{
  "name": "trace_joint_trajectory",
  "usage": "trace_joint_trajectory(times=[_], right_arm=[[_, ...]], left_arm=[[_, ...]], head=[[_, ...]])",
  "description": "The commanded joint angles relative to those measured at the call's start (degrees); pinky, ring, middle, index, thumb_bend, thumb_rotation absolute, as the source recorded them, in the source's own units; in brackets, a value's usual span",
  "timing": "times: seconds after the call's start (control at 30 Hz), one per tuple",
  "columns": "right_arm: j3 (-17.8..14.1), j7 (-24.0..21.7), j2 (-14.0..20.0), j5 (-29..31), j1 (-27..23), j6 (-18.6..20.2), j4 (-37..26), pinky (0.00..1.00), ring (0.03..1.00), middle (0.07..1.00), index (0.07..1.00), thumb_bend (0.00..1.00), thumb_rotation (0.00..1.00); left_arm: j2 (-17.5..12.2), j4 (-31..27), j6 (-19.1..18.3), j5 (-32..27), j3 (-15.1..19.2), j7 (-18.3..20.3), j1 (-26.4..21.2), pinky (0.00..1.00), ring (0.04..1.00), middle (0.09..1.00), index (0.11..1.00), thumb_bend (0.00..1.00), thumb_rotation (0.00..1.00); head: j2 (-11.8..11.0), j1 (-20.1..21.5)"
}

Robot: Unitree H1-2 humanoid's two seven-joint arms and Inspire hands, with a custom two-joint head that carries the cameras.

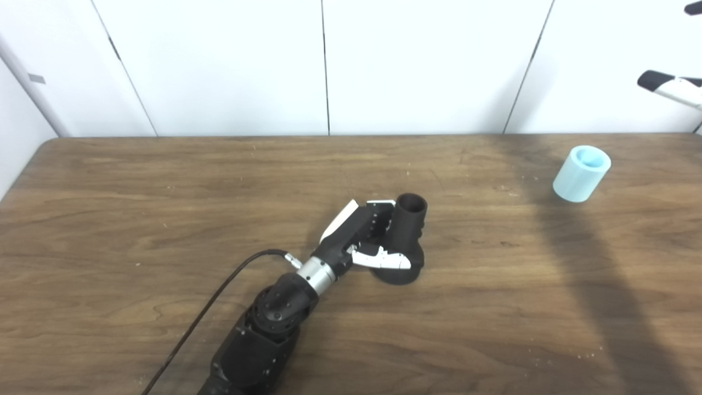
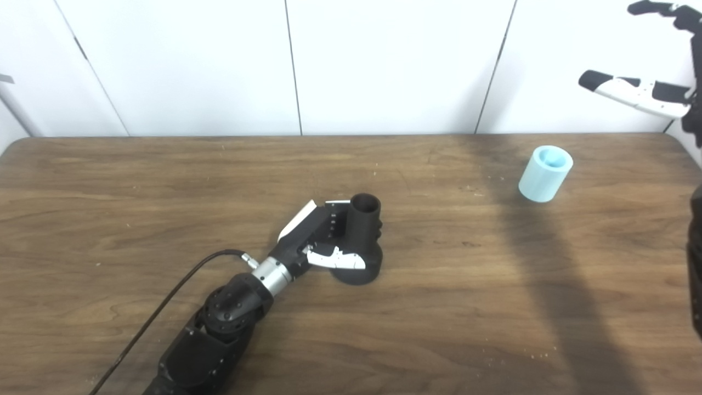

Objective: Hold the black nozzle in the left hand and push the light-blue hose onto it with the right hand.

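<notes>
- The black nozzle (image 1: 405, 238) stands upright near the middle of the wooden table (image 1: 164, 208), wide flared base down and narrow open collar up. It looks like rigid plastic, light, and fairly steady on that broad footing.
- The left hand (image 1: 366, 236) lies against the nozzle's 9 o'clock side. Its fingers (image 1: 382, 209) reach around the neck at the back and its thumb (image 1: 384, 259) crosses the front of the base, so it looks wrapped on, though how firmly cannot be told.
- The neck just under the collar seems the best place to grip, leaving the collar free for the hose.
- The light-blue hose (image 2: 545, 173) is a short, thick-walled sleeve standing upright on the table, well apart from the nozzle at about 2 o'clock. It probably yields a little and resists sliding on.
- It is best pinched across its outer wall, away from the open end.
- The right hand (image 2: 652, 90) hovers high beyond the hose at the right edge, fingers spread and holding nothing.
</notes>
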State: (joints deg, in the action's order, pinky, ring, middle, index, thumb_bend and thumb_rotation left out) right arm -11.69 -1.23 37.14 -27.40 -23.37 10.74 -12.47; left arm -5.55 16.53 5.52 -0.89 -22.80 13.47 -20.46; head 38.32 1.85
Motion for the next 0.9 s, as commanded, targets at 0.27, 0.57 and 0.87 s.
trace_joint_trajectory(times=[0.27, 0.57, 0.87], right_arm=[[3.9, -8.8, 5.0, -1.2, -2.8, 3.6, 2.7, 0.69, 0.768, 0.776, 0.730, 0.80, 0.38], [5.1, -8.1, 4.9, -2.2, -3.1, 2.3, 4.9, 0.67, 0.746, 0.751, 0.722, 0.82, 0.37], [9.1, -11.0, 7.1, -2.8, -4.9, -0.2, 8.9, 0.64, 0.707, 0.732, 0.711, 0.84, 0.36]], left_arm=[[-5.6, 4.0, 0.9, 7.3, -4.8, 5.3, 3.6, 0.59, 0.634, 0.550, 0.464, 0.51, 0.00], [-7.8, 8.3, 6.6, 12.4, -6.0, 4.2, 1.4, 0.64, 0.641, 0.498, 0.482, 0.52, 0.00], [-8.7, 10.1, 10.1, 15.6, -6.2, 2.3, 0.4, 0.65, 0.657, 0.497, 0.483, 0.52, 0.00]], head=[[0.1, -0.3], [0.0, -0.1], [-0.1, 0.1]])
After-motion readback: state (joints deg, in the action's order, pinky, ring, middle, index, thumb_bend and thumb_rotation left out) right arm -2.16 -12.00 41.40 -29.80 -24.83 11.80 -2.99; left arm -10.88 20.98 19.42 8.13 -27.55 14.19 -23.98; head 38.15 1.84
